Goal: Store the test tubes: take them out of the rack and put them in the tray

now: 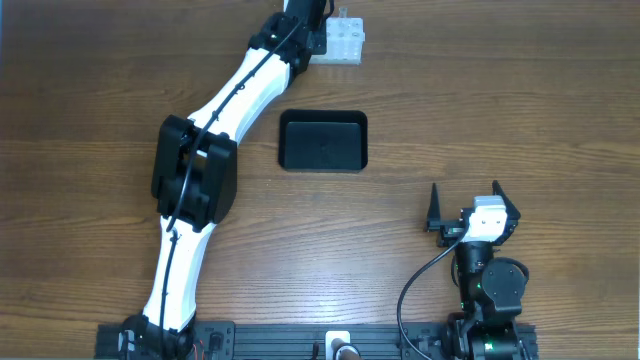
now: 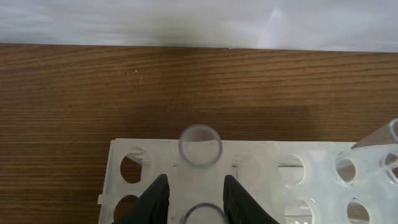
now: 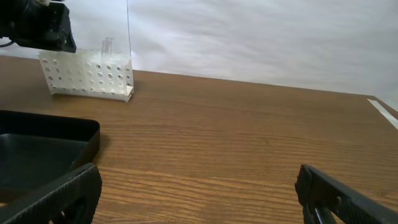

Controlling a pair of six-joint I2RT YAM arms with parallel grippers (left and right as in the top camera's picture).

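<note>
**Left hand astride a tube in the rack, tray empty**

The left hand (image 2: 196, 184) hangs over the white translucent plastic rack (image 2: 124, 152), its fingers narrowly open and holding nothing. The round rim of a clear test tube (image 2: 202, 212) sits between them, and no squeeze on it is visible. A second clear tube (image 2: 200, 146) stands just ahead of the fingertips. A third, leaning tube (image 2: 380, 133) is further along the rack to one side of the hand. The black rectangular plastic tray (image 1: 285, 140) lies on the wooden counter (image 1: 500, 90), back from this hand towards its arm's base, with nothing in it. The right hand (image 1: 468, 196) rests well apart from rack and tray, spread wide and empty.

These tubes should be light, stiff, smooth-walled and probably brittle, so a hard pinch risks a crack and a weak one a slip. The best hold is likely just under the rim, across the tube's width. A straight pull upward should keep the tube from binding in its hole or dragging the light rack along.
</note>
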